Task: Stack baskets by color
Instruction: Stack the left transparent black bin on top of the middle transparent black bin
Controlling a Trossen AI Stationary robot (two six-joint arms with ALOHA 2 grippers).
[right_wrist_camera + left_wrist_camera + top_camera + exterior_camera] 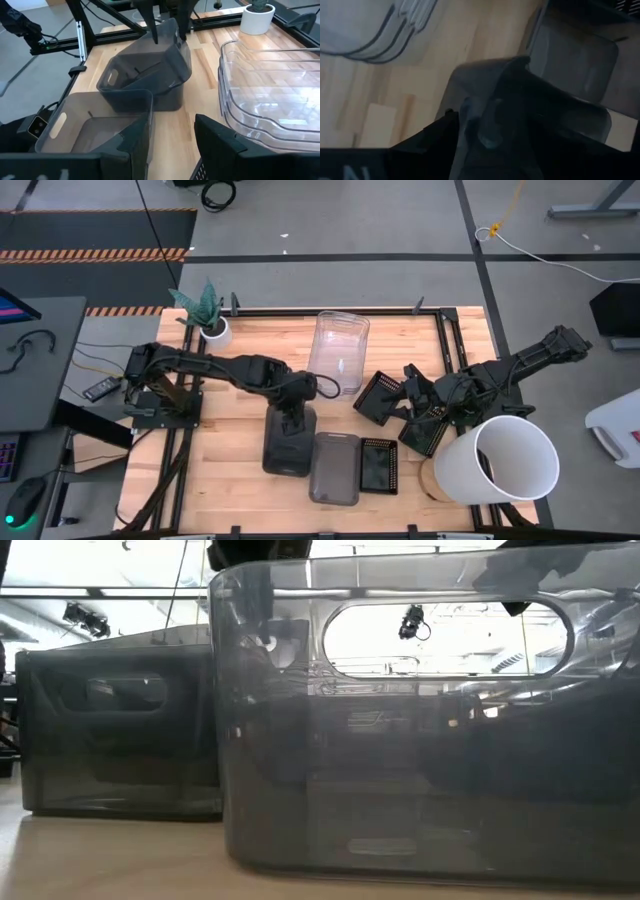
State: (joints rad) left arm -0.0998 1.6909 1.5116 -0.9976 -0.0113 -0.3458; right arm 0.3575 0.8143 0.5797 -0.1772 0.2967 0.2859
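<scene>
A smoky dark-grey basket (289, 448) (145, 75) sits tilted inside another on the table. My left gripper (292, 415) (166, 30) points steeply down over its far short end, open. One finger (150, 27) is inside that end wall and one (183, 27) outside, and I see no touch. A third smoky basket (335, 470) (95, 125) stands just right of the first. A clear basket stack (338, 350) stands behind them. My right gripper (412, 395) (172, 150) waits open at mid right between two tilted black mesh baskets (378, 395) (430, 435). A third mesh basket (380, 465) lies near the front.
A large white bucket (497, 460) stands at the front right corner. A small white plant pot (213, 330) is at the far left. In the low view the third smoky basket (430, 740) fills most of the picture. Bare wood lies left of the first basket.
</scene>
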